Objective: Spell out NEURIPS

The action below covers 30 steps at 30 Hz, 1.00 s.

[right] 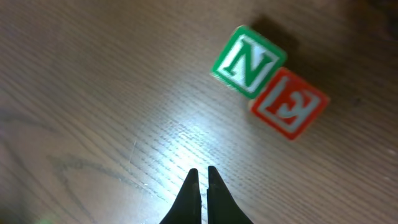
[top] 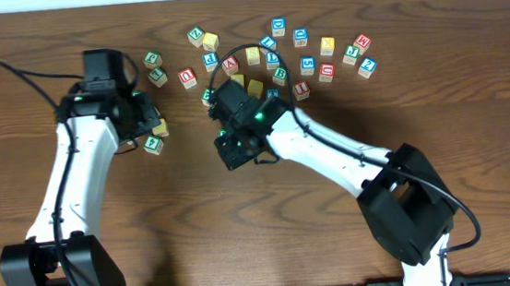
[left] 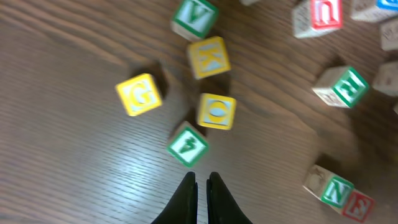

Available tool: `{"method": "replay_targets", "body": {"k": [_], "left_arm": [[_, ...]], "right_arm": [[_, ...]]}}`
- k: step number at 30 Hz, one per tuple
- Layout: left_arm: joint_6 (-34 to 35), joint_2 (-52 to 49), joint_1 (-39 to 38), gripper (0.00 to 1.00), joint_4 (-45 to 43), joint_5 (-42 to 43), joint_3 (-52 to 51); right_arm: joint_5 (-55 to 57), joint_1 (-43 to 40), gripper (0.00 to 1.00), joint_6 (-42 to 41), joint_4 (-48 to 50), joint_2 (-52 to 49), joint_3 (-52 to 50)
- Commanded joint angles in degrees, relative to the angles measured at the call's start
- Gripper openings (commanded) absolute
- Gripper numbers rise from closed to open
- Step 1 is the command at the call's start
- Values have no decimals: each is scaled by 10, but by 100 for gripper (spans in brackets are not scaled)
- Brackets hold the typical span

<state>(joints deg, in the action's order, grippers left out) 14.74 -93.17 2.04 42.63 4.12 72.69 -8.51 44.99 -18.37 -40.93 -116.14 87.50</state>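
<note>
My right gripper (right: 200, 179), left gripper (left: 202, 185) pressed together, empty. Seat U cube (left: 323, 14) flush beside E cube (right: 289, 102), opposite N cube (right: 249, 57).

Green N cube (right: 249, 57) against red E cube (right: 289, 102)

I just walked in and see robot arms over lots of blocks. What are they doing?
Two robot arms are spelling NEURIPS with letter blocks. A green N and a red E already sit touching, side by side, on the table. Both grippers are shut and empty right now: the right gripper hangs near N and E, the left gripper near a green block and some yellow blocks. The other blocks lie scattered.
</note>
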Motion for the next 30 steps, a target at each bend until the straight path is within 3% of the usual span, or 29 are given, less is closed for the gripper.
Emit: {"method": "replay_targets", "body": {"k": [1, 30], "left_arm": [[-10, 9, 14, 8, 2, -3, 14], [-10, 9, 15, 8, -1, -3, 14]], "right_arm": [[45, 4, 1, -12, -2, -16, 4], [95, -7, 1, -65, 9, -57, 5]]}}
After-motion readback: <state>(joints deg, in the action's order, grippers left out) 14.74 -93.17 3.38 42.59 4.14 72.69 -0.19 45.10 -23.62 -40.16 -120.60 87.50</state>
